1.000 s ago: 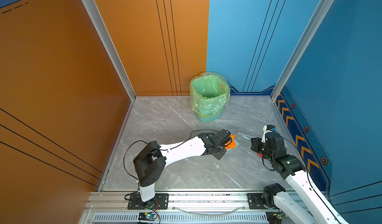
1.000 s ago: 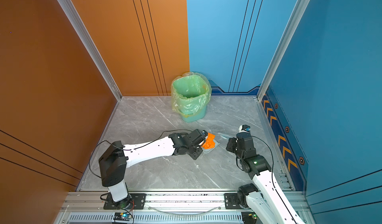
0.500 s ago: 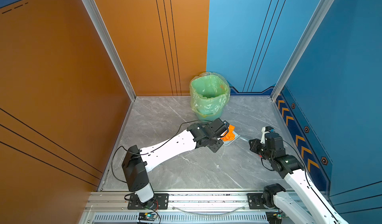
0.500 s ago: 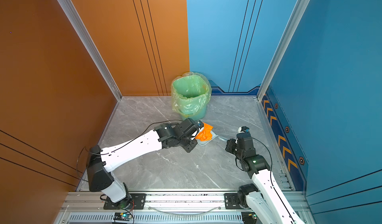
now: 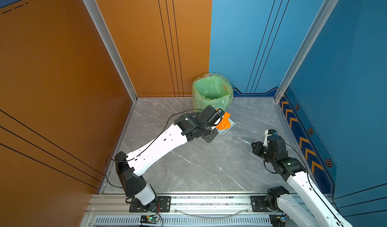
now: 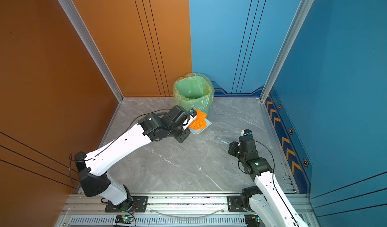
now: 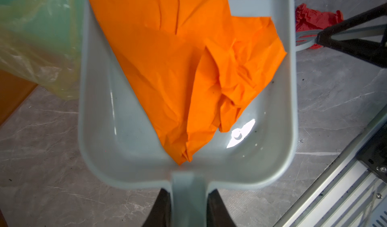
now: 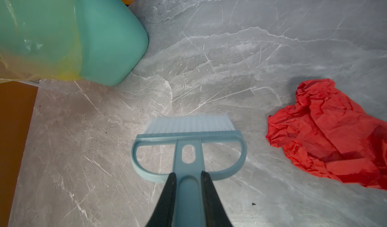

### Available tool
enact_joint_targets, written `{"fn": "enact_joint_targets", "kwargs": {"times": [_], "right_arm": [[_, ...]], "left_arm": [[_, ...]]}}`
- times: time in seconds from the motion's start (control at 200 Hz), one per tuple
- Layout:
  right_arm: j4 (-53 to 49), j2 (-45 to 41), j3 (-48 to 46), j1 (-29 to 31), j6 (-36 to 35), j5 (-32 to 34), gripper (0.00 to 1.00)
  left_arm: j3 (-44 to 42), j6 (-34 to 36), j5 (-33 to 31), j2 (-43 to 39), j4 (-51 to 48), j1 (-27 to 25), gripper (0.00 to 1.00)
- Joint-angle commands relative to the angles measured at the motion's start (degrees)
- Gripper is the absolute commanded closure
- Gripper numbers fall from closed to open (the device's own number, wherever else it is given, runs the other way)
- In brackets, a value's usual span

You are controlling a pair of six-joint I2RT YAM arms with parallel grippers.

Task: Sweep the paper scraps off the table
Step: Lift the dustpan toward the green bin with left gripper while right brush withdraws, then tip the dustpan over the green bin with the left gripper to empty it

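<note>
Beside the bin (image 5: 211, 91), left end effector (image 7: 189, 192) pinches the dustpan (image 7: 125, 131) handle, orange scrap (image 7: 178, 68) loaded, not dumped yet. Right end effector (image 8: 188, 177) pinches the brush (image 8: 188, 127); red scrap (image 8: 330, 135) lies unswept on the bench (image 5: 199, 163) beside it.

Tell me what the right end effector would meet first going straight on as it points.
Nothing nearby, it seems: the right end effector is shut on the brush, whose bristles lead over the table, passing between the bin and the red scrap. Height above the table is unclear.
</note>
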Motion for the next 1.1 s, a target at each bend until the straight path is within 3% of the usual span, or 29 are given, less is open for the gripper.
{"fn": "enact_joint_targets", "kwargs": {"times": [0.0,0.596,1.096], "right_arm": [[1.5,-0.5,-0.7,-0.2,1.3,-1.0,1.0],[1.8,-0.6,-1.6,-0.3,1.8,-1.2,1.0],[1.4,-3.2,-3.0,-0.3,2.6,-1.1,1.0]], "left_arm": [[3.7,2.1,-1.2,-1.8,-2.1,1.8,1.0],[19.1,9.3,-2.1,5.7,-3.0,9.2,1.0],[33.2,17.3,-13.5,17.3,-2.9,12.3,1.0]]}}
